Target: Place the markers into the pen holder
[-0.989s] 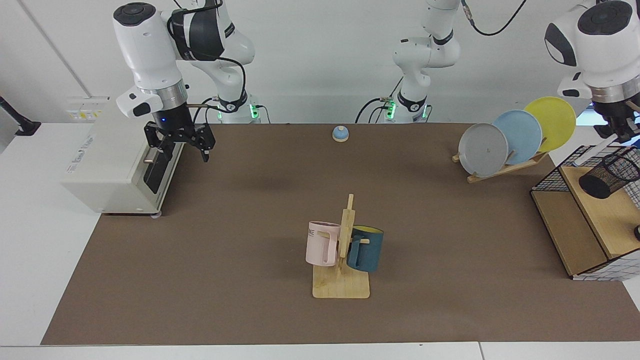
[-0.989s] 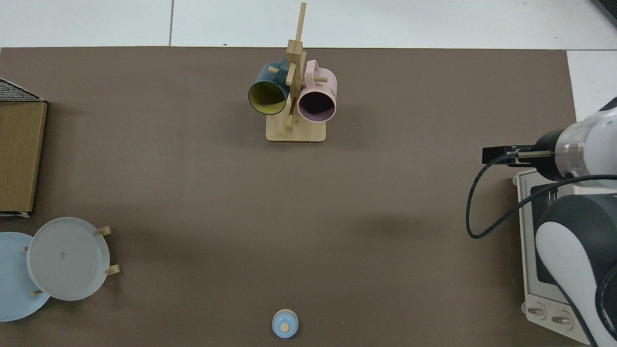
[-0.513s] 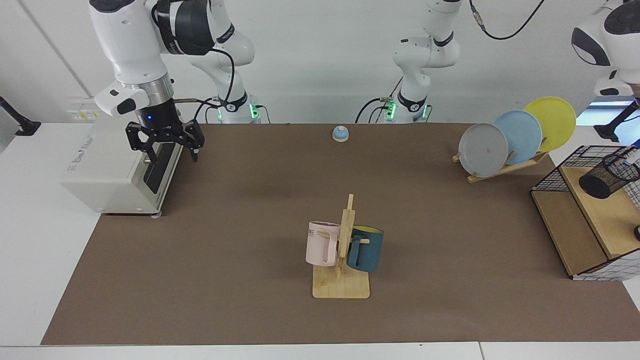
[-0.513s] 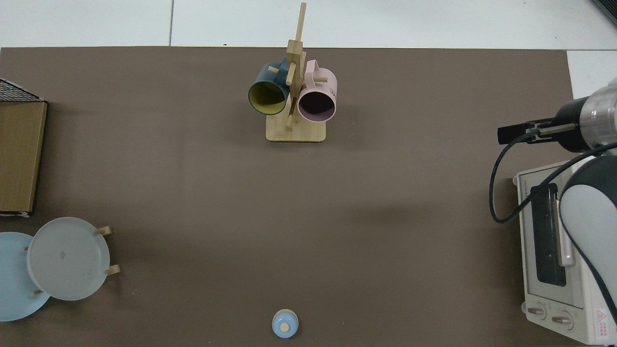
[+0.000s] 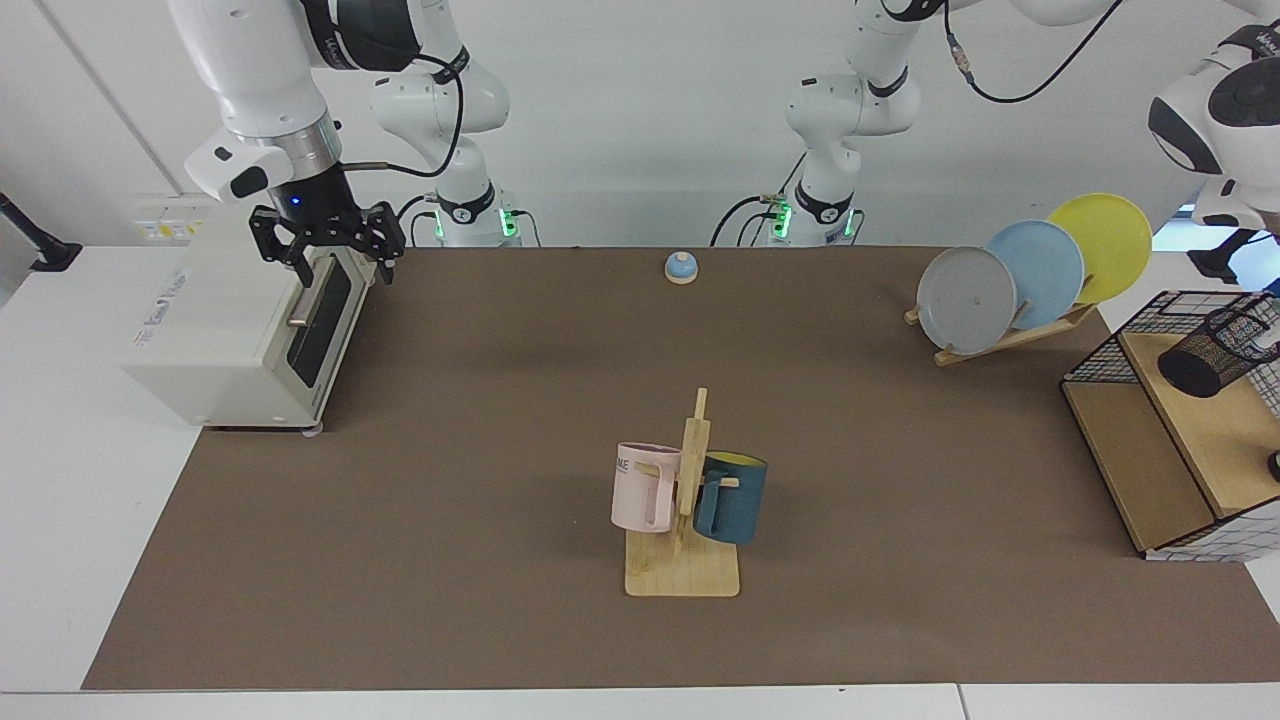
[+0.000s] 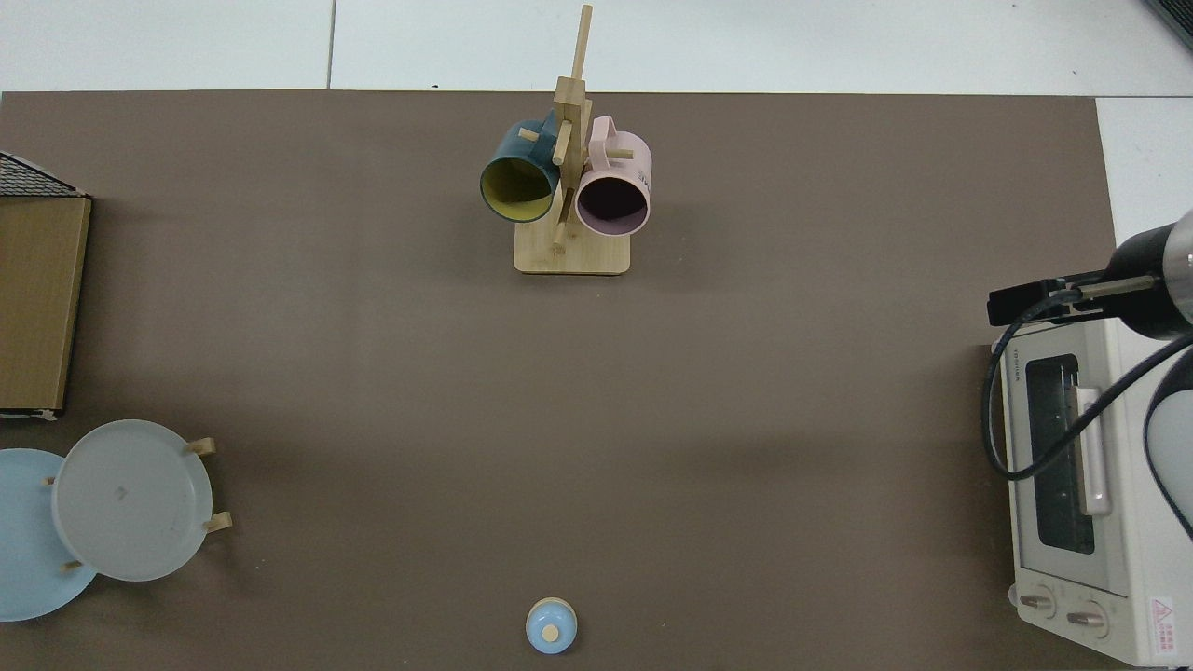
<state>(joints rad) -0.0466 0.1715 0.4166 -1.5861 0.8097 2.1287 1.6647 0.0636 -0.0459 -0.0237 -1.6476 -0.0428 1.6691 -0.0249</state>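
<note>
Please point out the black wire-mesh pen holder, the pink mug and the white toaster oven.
Black wire-mesh pen holder point(image 5: 1218, 352), facing view, on its mesh side wall.
Pink mug point(image 5: 636, 498), facing view, on its outer side.
White toaster oven point(image 6: 1064, 454), top view, on its glass door.

Both arms are glossy white with rounded, tubular links and dark grey to black bands at the joints. The right arm ends in a polished silver ring, a white side block with a dark oval patch, and a black claw point(image 5: 327, 246) of angular linkage bearing a small blue light. Black cables loop along both arms. Green lights glow at each base. The left arm's white links carry dark round caps.
</note>
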